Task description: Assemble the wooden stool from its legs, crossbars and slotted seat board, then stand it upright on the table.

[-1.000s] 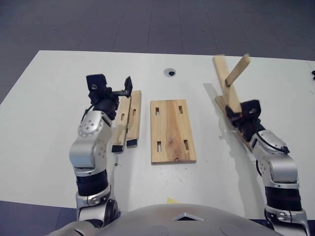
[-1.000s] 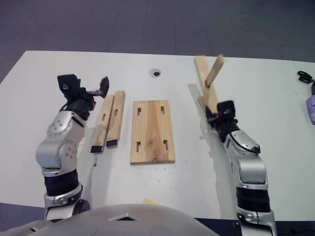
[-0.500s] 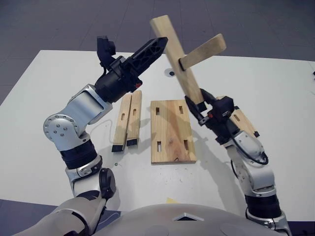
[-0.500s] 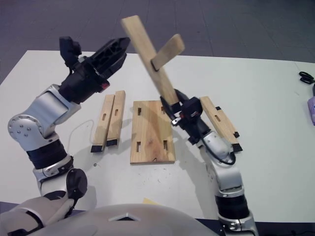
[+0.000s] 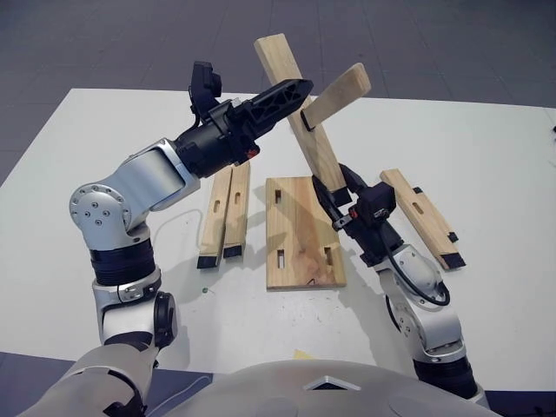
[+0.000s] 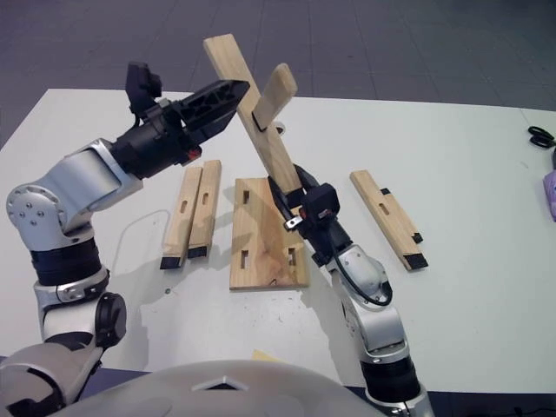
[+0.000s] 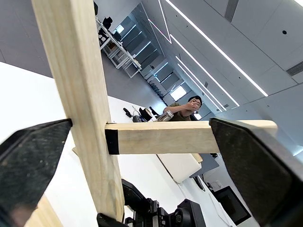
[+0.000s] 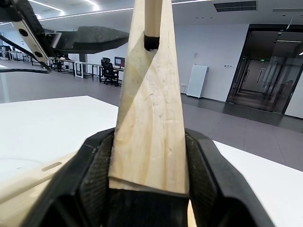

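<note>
Claws first: the right claw (image 5: 337,189) is clenched on the lower end of a wooden leg (image 5: 300,109) and holds it up off the desk (image 5: 87,156), leaning away from the robot and toward its left. A crossbar (image 5: 337,91) is plugged into a slot near the leg's middle and juts up toward the robot's right. The left claw (image 5: 295,94) is raised at the level of that joint, released, its fingers (image 7: 28,161) spread wide with leg and crossbar between them. Whether a finger touches the wood I cannot tell.

Under the lifted leg, the slotted seat board (image 5: 300,234) lies flat in the middle of the desk. A pair of legs (image 5: 224,213) lies side by side just to its left, and a single leg (image 5: 421,217) lies well apart on its right.

A second ago both claws were low at the desk's sides, the left by the pair, the right at the leg with its crossbar. Half a second ago the assembly was already aloft; since then it has shifted a little to the left and the left claw has closed in on the joint.
</note>
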Motion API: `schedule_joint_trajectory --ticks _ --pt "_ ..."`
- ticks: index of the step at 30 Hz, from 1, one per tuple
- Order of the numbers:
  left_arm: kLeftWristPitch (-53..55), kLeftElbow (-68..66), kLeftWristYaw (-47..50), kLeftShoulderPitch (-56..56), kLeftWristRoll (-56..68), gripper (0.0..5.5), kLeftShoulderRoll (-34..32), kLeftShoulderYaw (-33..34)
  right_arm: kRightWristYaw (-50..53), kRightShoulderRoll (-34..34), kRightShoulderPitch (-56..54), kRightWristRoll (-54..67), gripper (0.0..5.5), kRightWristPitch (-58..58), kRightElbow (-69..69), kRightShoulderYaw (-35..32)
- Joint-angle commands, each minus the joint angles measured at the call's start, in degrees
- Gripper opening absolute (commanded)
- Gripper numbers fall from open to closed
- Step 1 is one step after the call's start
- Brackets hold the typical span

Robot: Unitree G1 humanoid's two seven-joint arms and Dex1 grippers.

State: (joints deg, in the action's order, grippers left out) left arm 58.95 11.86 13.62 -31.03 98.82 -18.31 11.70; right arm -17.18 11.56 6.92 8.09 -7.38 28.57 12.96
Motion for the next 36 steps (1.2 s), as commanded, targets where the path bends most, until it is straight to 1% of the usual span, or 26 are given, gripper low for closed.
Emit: schedule_joint_trajectory --ticks 1,6,10,13,17,23,25,26,31,36 --pt "-1.68 -2.10 1.63 -1.62 -1.64 5.40 -1.34 -1.12 -1.23 -0.06 -0.06 -0.55 2.07 1.81 1.49 1.61" --pt "-4.33 -4.92 1.97 -4.21 -1.92 5.40 -2.46 0.44 -1.27 -0.16 0.38 -0.53 2.07 1.90 1.90 1.82" --pt "-4.95 -5.30 2.07 -4.55 -2.31 5.40 -2.78 0.37 -1.59 -0.04 0.91 -0.46 2.07 1.97 1.93 2.28" --pt "-5.28 -4.61 2.00 -3.97 -0.98 4.95 -2.79 0.31 -1.76 0.05 1.10 -0.26 2.07 1.90 1.80 2.29" --pt "-4.70 -3.33 0.95 -3.14 0.86 4.22 -3.19 -0.18 -2.26 0.29 1.10 -0.43 2.07 1.87 1.61 2.61" --pt "-6.29 -1.61 3.58 -2.95 0.01 3.29 -2.04 -1.97 -2.95 0.79 0.40 0.00 2.07 1.27 1.64 2.00" --pt "-6.80 -0.37 3.55 -2.20 -2.06 2.97 -1.95 -2.84 -3.06 0.77 0.27 0.13 2.07 1.15 1.59 2.06" --pt "-7.34 -0.25 4.02 -1.76 -2.12 2.75 -1.57 -3.01 -3.11 0.78 0.27 0.15 2.07 1.12 1.59 2.10" --pt "-8.29 0.61 4.02 -1.10 -2.54 2.07 -0.81 -3.45 -3.44 0.90 -0.06 0.13 2.07 0.97 1.50 1.97" --pt "-8.86 2.86 3.20 -1.12 -1.92 1.20 -0.72 -3.63 -3.85 1.20 -0.36 -0.29 2.07 1.14 1.47 2.07"
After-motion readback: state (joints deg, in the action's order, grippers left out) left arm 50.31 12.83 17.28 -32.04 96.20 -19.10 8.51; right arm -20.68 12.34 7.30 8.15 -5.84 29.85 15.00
